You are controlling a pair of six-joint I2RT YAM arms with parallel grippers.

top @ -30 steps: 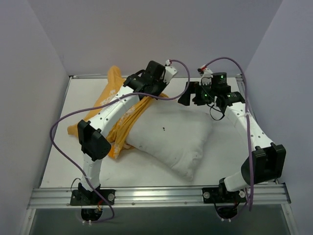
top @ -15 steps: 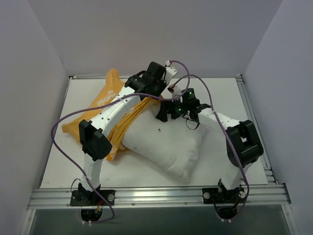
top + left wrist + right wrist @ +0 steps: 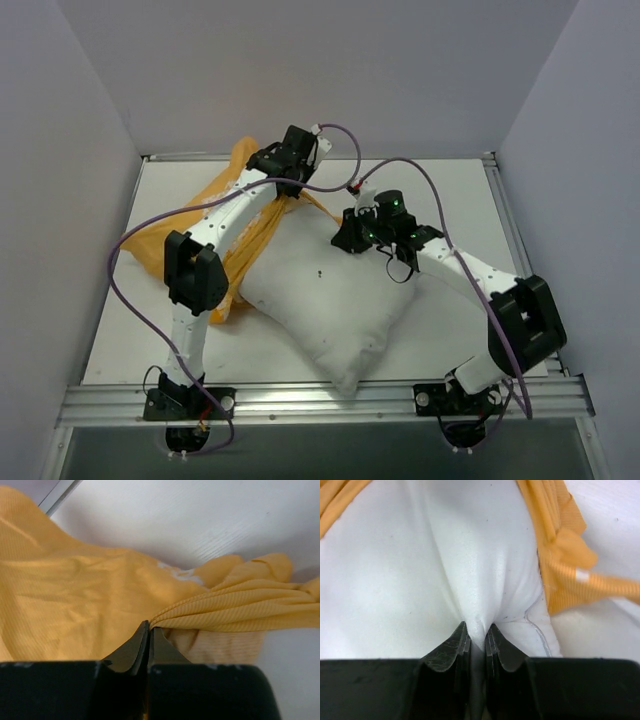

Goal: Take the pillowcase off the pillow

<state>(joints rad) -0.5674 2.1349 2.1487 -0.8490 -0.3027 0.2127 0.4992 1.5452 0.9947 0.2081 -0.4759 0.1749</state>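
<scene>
The pillow [image 3: 330, 300] lies in the middle of the desk [image 3: 450, 190], mostly bare. The pillowcase [image 3: 75, 590] is bunched up at its far left end. The left gripper [image 3: 149, 625] is pinched tight on a fold of the orange cloth. It looks thin, soft and light, so it should slide off easily. The right gripper [image 3: 476, 627] squeezes the pillow's puffy far edge, a good spot to hold it back.

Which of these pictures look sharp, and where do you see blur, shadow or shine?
Top view: even, soft light, sharp throughout, only faint shadows beside the pillow. Left wrist view: the pillowcase ribbing is crisp, the left gripper close up is nearly black. Right wrist view: a pale sheen on the pinched pillow fabric above the right gripper.
</scene>
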